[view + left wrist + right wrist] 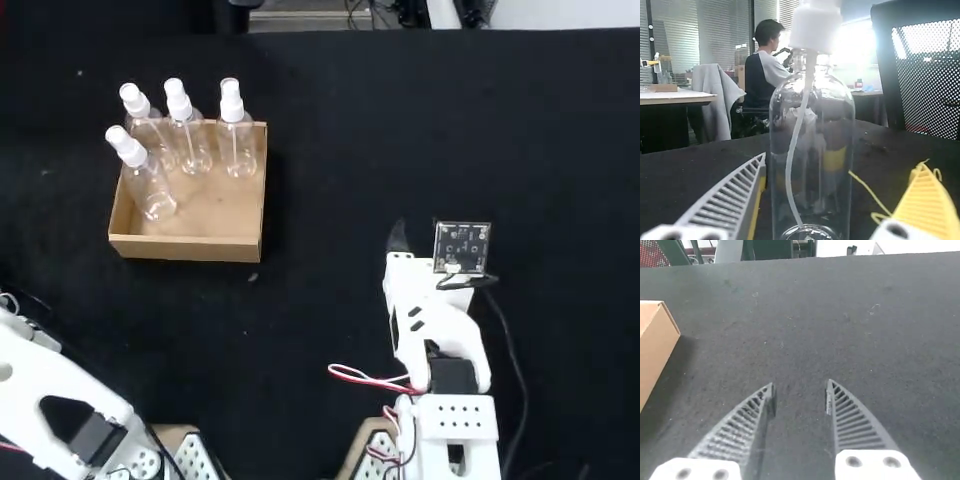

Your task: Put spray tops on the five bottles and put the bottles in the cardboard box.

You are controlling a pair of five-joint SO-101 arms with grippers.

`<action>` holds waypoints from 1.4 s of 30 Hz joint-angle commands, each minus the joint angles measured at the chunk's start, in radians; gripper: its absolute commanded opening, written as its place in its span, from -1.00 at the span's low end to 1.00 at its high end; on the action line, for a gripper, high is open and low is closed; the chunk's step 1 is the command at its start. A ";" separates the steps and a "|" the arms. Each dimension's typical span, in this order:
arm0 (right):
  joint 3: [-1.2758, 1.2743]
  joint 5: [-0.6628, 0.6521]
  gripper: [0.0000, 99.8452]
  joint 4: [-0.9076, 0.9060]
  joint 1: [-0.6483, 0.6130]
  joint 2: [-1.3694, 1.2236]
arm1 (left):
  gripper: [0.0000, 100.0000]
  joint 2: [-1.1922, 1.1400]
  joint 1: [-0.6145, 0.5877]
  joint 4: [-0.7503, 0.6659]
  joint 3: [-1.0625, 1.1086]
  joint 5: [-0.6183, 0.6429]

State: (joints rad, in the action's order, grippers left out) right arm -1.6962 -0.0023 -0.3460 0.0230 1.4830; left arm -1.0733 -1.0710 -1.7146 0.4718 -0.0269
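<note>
High view: a shallow, square cardboard box (185,245) sits at the far left of a black, matte cloth (400,130). Four bottles (190,145) of clear plastic stand inside it, three along the far wall and one just in front at the left corner. Each carries a white, cylindrical top (231,100). The right gripper (397,238) lies low over the cloth, well apart from the box, at the end of a white, smooth-shelled arm (440,340). The other arm (50,400), also white, occupies the near left corner.

Left wrist view: a fifth bottle (812,125), round-shouldered and transparent, stands upright between the fingers of the left gripper (842,161). It carries its own white top (815,25), and a thin white tube (795,150) runs down inside it. The jaws are spread wide. The grey ribbed finger (730,200) lies just beside the bottle wall, and the yellow finger (925,200) stands apart from it. A firm hold cannot be confirmed.

Right wrist view: the right gripper (800,387) has two grey, ribbed, pointed fingers that are partly parted, with nothing between them but cloth. A corner of the box (655,340) lies off to one side.
</note>
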 commanded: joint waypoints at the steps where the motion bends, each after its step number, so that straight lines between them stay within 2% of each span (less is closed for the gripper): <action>1: 0.001 -0.003 -0.72 -0.002 -0.011 0.025 | -0.19 0.130 -0.027 -0.029 0.122 0.014; 10: 0.001 -0.003 -0.72 -0.002 -0.011 0.025 | -0.19 0.750 0.004 -0.026 0.756 0.048; 21: 0.001 -0.003 -0.72 -0.003 -0.011 0.030 | -0.19 1.405 0.016 -0.025 1.210 0.048; 33: 0.001 -0.003 -0.72 -0.003 -0.011 0.030 | -0.19 1.878 0.004 -0.023 1.213 0.041; 40: 0.001 -0.003 -0.72 -0.003 -0.011 0.030 | -0.19 1.956 0.001 0.005 1.214 0.040; 42: 0.001 -0.003 -0.72 -0.003 -0.011 0.030 | -0.19 1.956 -0.033 -0.023 1.214 0.040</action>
State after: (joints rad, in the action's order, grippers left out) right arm -1.6962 -0.0023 -0.3460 0.0230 1.4830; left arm 0.8631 -1.0618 -1.7085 1.6655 0.0100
